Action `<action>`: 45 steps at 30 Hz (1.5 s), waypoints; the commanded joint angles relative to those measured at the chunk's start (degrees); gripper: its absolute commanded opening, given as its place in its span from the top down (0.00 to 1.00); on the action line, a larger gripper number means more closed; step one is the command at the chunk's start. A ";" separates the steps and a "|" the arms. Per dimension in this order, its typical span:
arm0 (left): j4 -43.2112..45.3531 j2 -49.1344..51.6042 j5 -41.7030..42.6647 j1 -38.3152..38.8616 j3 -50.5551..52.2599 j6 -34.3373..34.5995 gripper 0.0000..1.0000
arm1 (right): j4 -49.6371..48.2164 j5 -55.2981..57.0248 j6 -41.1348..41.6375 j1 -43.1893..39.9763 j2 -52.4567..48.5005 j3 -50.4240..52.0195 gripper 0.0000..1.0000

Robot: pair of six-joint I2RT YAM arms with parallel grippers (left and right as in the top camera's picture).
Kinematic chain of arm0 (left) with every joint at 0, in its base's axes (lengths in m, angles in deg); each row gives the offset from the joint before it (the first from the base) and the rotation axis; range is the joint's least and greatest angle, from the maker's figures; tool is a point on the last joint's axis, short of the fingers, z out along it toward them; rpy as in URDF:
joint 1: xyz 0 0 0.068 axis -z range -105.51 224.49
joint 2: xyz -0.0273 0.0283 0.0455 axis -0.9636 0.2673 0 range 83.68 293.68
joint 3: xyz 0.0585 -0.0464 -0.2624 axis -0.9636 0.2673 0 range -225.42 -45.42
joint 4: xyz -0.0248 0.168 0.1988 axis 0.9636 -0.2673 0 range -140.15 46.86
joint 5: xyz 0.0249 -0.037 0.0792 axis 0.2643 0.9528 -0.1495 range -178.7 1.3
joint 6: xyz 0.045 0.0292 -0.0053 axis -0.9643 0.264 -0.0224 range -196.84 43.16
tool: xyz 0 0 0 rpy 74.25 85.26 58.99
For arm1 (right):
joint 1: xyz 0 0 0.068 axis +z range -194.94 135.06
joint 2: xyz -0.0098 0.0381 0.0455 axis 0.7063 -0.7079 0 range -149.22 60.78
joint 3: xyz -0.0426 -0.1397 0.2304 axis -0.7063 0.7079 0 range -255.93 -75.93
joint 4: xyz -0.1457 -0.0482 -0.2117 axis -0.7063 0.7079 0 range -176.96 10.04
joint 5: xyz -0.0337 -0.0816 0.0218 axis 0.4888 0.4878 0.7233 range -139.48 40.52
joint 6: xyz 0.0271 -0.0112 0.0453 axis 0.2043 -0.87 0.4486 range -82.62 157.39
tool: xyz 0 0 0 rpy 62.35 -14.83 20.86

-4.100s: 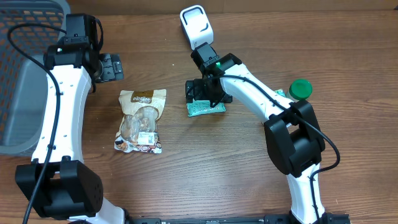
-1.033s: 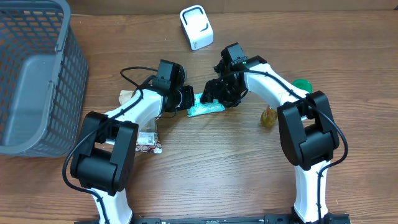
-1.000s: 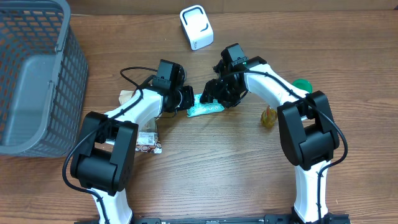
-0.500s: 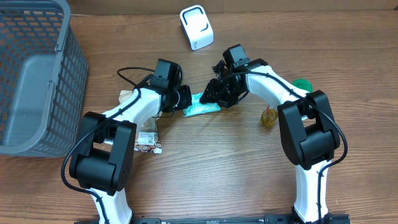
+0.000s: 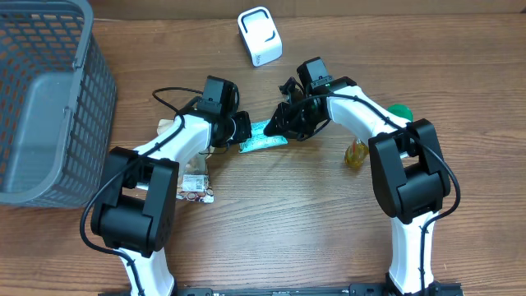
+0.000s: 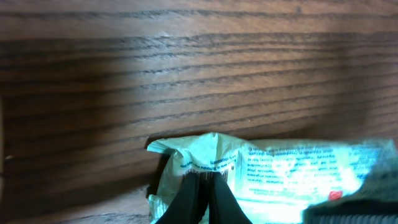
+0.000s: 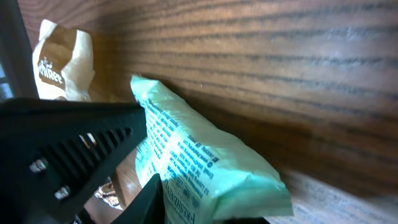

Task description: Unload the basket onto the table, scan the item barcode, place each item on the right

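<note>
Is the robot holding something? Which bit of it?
Yes: the left gripper pinches the green packet by one end. The right gripper is at the other end; a firm grip cannot be told.

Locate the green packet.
Overhead, mid-table: the packet lies between the left fingers, which pinch it, and the right fingers, below the scanner.

Layout seen from overhead. The basket (image 5: 49, 99) stands at the far left of the table (image 5: 288, 230). The scanner (image 5: 260, 36) sits at the far centre. Nearer, in the middle, the packet (image 5: 265, 141) spans the gap between the left gripper (image 5: 241, 130), at its left end, and the right gripper (image 5: 285, 125), at its right end. The snack bag (image 5: 196, 186) lies left of the packet, partly under the left arm. The lid (image 5: 401, 108) lies right of the right arm, and a small object (image 5: 355, 154) sits nearer, beside that arm.
</note>
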 commanded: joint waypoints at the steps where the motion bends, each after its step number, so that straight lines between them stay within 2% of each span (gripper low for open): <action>1: -3.13 -2.40 1.22 -2.16 -4.46 -1.22 0.96 | 0.26 -2.40 -0.68 1.07 1.51 0.04 0.85; 4: -7.04 -5.31 1.25 -4.35 -8.09 -2.51 0.96 | 0.22 -1.51 -0.96 1.07 1.51 0.04 0.96; 8: -14.21 -8.35 0.61 -8.37 -14.12 -8.15 0.95 | 0.24 2.12 -1.88 1.09 1.51 0.04 0.96; 12: -20.70 -9.16 -6.49 -12.55 -18.91 -10.47 0.91 | 0.22 2.14 -2.21 1.09 1.51 0.04 0.96; 13: -21.88 -9.16 -8.44 -13.46 -19.54 -10.45 0.79 | 0.22 2.16 -2.21 1.09 1.51 0.04 0.96; 14: -22.62 -9.16 -10.14 -14.43 -19.76 -10.43 0.58 | 0.22 2.16 -2.21 1.09 1.51 0.04 0.96; 15: -23.21 -9.16 -10.78 -15.08 -19.76 -10.40 0.18 | 0.22 2.16 -2.21 1.09 1.51 0.04 0.96; 16: -24.00 -9.14 -10.78 -15.85 -19.71 -10.40 0.00 | 0.22 2.38 -2.19 1.09 1.51 0.04 0.96; 34: -25.99 -8.96 -10.82 -17.75 -19.69 -10.38 0.00 | -0.44 3.48 -2.40 1.09 1.57 -0.98 0.96; 39: -25.99 -8.96 -10.82 -17.75 -19.69 -10.40 0.00 | 8.07 4.74 -7.02 1.09 2.19 -9.16 0.96; 45: -25.99 -8.96 -10.82 -17.75 -19.69 -10.40 0.00 | 23.17 14.27 -11.67 1.99 2.64 -26.80 0.96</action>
